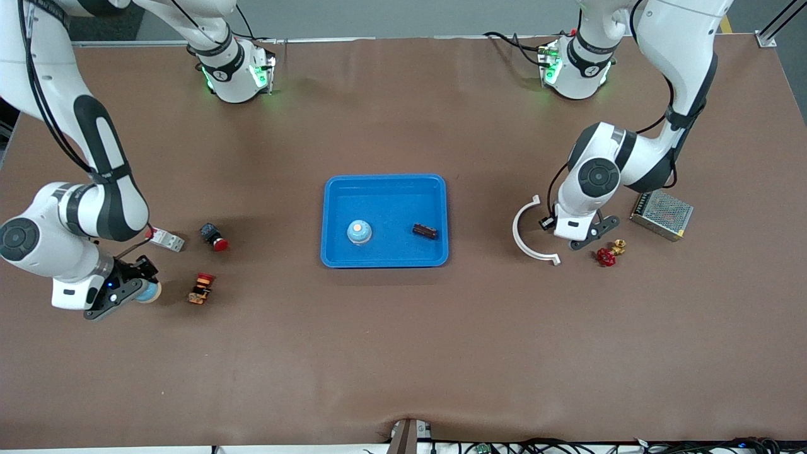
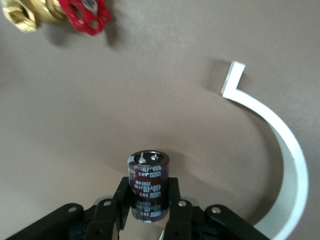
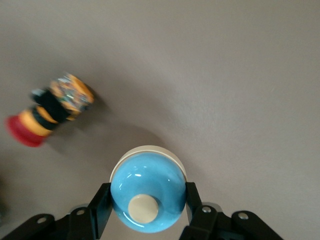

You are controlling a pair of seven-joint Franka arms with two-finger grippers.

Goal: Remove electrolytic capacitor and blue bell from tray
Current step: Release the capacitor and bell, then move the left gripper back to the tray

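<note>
My right gripper (image 1: 135, 291) is low at the right arm's end of the table, shut on a blue bell (image 1: 150, 292). In the right wrist view the bell (image 3: 148, 194), with a cream button on top, sits between the fingers (image 3: 100, 205). My left gripper (image 1: 586, 238) is low at the left arm's end, beside a white curved piece. It is shut on a dark brown capacitor (image 2: 148, 185), which is hidden under the hand in the front view. A blue tray (image 1: 384, 186) at mid-table holds another bell (image 1: 359, 232) and another capacitor (image 1: 425, 231).
Near the right gripper lie an orange and red button (image 1: 202, 289) (image 3: 50, 110), a black and red button (image 1: 214, 238) and a grey module (image 1: 167, 239). Near the left gripper lie the white curved piece (image 1: 533, 230) (image 2: 280, 145), a red valve (image 1: 606, 256) (image 2: 82, 15) and a metal box (image 1: 662, 214).
</note>
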